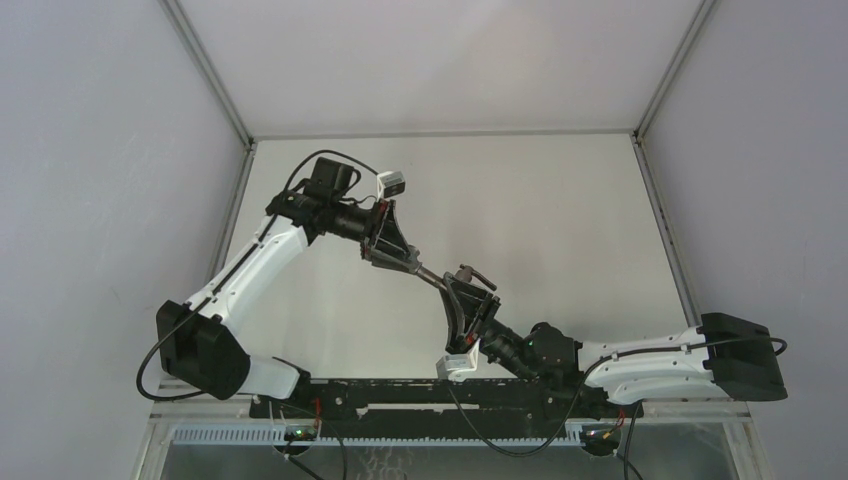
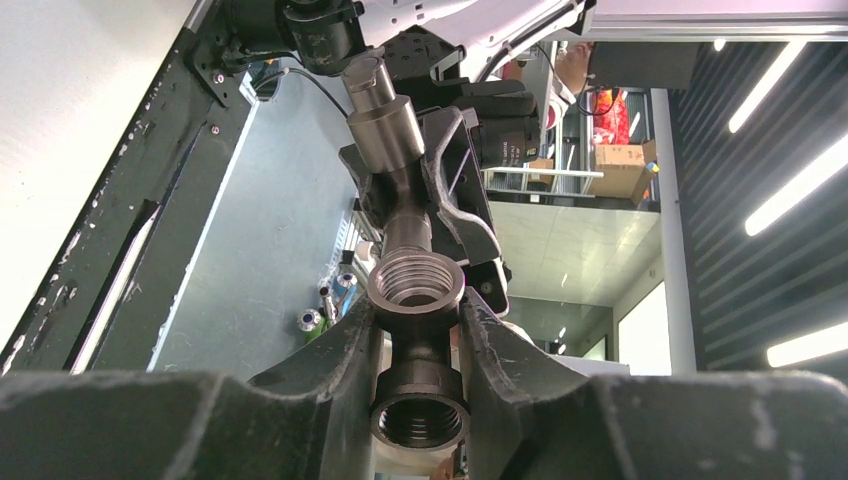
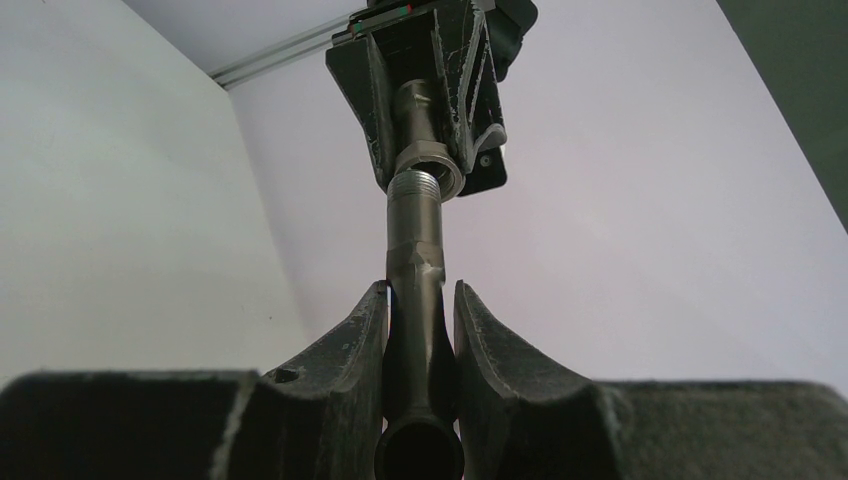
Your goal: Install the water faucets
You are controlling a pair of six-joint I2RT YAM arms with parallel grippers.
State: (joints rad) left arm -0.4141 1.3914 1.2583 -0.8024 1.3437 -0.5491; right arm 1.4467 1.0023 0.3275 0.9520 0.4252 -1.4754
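While the left gripper (image 2: 418,325) is clenched on the stubby fitting (image 2: 415,285), pads either side of its neck, the right gripper (image 3: 420,305) is clenched on the stem (image 3: 415,240). It grips low down, with the threaded end sticking out past the fingertips. Both halves of the water faucets (image 1: 434,279) are off the tabletop (image 1: 560,210). They are held in the air over its middle, a bit toward the near edge, with the arms reaching in from left and right. The thin lever handle (image 1: 470,271) sticks out just beside the right fingers in the top view. The parts are nose to nose. The right wrist view shows the stem's thread at the fitting's ring mouth, roughly in line, with most of the thread exposed. Touching or just started, can't tell which.

Step, my read: joining the two parts, at the mate-and-screw stage, not seated yet. The next move likely needs the axes kept straight, a light push along the stem, and one wrist turning while the other holds firm. Risks: cross-threading if the stem tilts, or smooth metal spinning in the pads instead of threading.
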